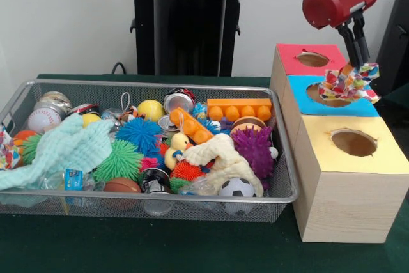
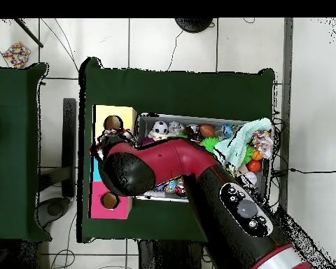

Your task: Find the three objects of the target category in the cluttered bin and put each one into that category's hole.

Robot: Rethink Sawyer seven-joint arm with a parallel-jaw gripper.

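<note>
My gripper (image 1: 358,62) hangs over the blue box (image 1: 332,97), shut on a colourful patterned cloth (image 1: 350,82) that dangles right above the blue box's hole (image 1: 329,96). The red box (image 1: 310,59) stands behind it and the yellow box (image 1: 350,142) in front, each with a round hole. The wire bin (image 1: 147,196) at left holds a mint cloth (image 1: 67,148), a cream cloth (image 1: 223,158), another patterned cloth (image 1: 7,151) at its left edge, spiky balls, a soccer ball and cans. In the overhead view the arm (image 2: 157,164) covers the blue box and the gripper.
The three boxes (image 2: 113,119) stand in a row beside the bin's (image 2: 199,119) end on the green table (image 2: 178,84). A second green table (image 2: 13,154) lies to the left overhead. A patterned object (image 2: 17,53) lies on the floor.
</note>
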